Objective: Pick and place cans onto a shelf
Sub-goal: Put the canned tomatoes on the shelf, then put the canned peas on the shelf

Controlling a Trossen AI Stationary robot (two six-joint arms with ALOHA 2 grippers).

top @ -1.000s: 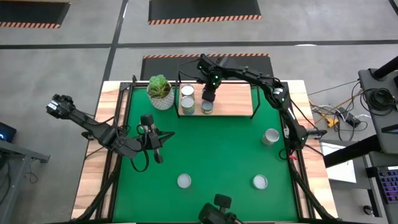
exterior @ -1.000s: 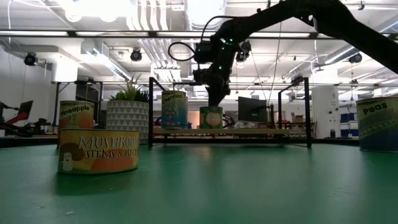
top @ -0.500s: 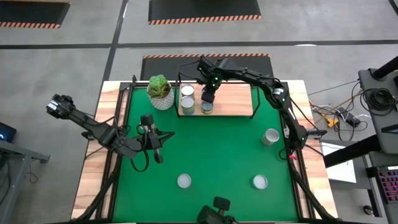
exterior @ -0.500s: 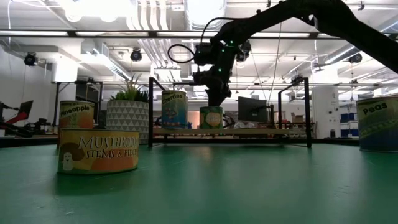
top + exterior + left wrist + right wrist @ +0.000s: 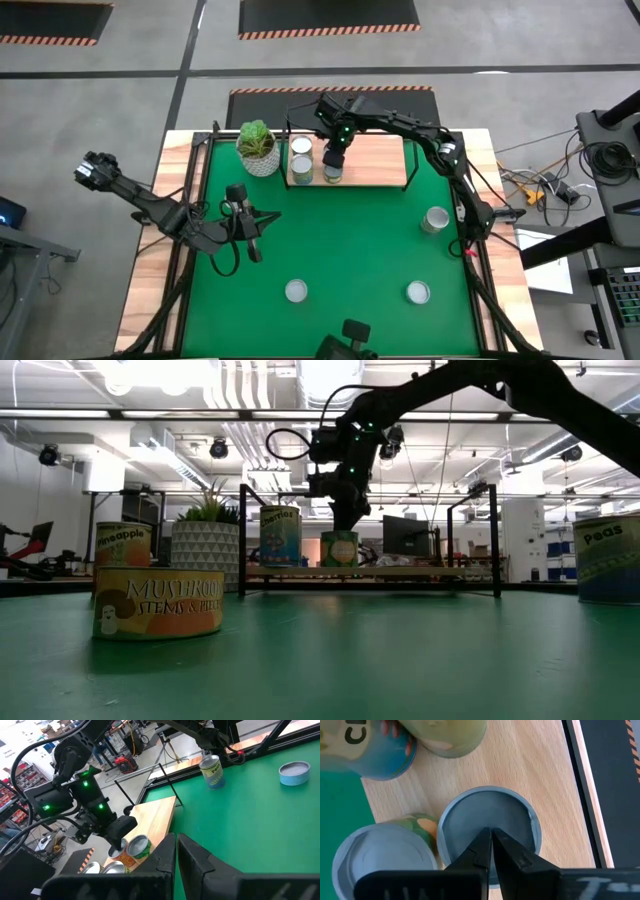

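The right tool [image 5: 335, 156], fingers pinched together and empty, hangs above a can [image 5: 333, 172] on the shelf [image 5: 375, 160] at the worktop's [image 5: 340, 250] far side; rigid, slick-walled, probably weighty, it wants gripping across its sides.

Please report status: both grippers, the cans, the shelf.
Right gripper shut, empty, above a can on the shelf. Left gripper shut, idle over mat. Four cans on mat. Nothing in the way.

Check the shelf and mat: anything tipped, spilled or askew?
Nothing stands out. The cans on the shelf stand upright, and the loose cans on the mat do too. The right gripper hangs above a shelf can, fingers shut.
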